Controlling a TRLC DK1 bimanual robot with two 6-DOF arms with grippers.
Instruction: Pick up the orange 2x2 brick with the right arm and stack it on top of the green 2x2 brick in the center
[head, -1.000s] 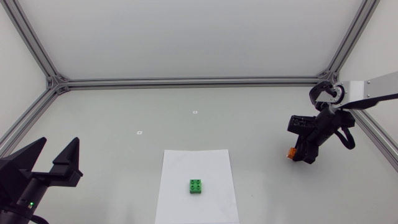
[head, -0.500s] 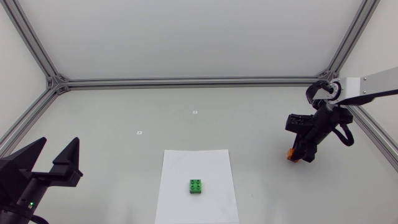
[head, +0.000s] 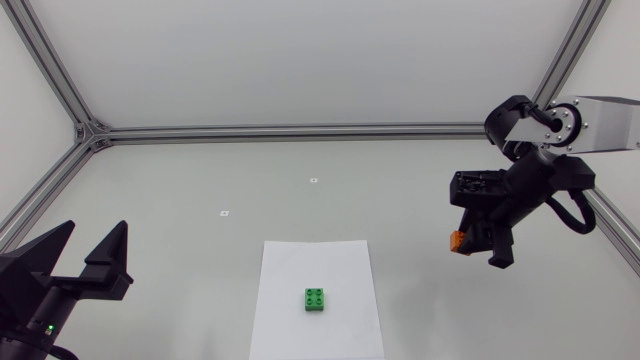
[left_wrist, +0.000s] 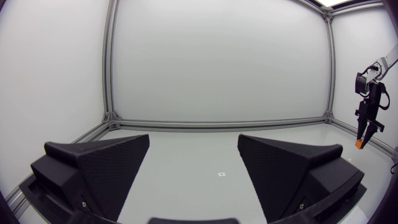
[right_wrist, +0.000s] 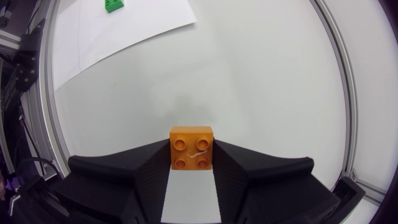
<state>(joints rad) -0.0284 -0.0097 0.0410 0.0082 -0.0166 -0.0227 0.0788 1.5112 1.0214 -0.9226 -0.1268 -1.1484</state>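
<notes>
The orange 2x2 brick (right_wrist: 192, 147) is clamped between the two black fingers of my right gripper (right_wrist: 192, 163), studs facing the wrist camera. In the head view the right gripper (head: 474, 246) hangs above the table at the right, with the orange brick (head: 456, 241) showing at its tip. The green 2x2 brick (head: 315, 299) sits on a white paper sheet (head: 316, 262) near the table's front middle, well to the left of the right gripper. It also shows far ahead in the right wrist view as the green brick (right_wrist: 114, 5). My left gripper (head: 85, 258) stands open at the left front, holding nothing.
Aluminium frame rails (head: 300, 130) run along the table's back and sides. Two small white markers (head: 313, 181) lie on the grey tabletop behind the paper sheet.
My right gripper has risen off the table with the orange brick and shifted slightly left toward the middle. The left arm has not moved.
</notes>
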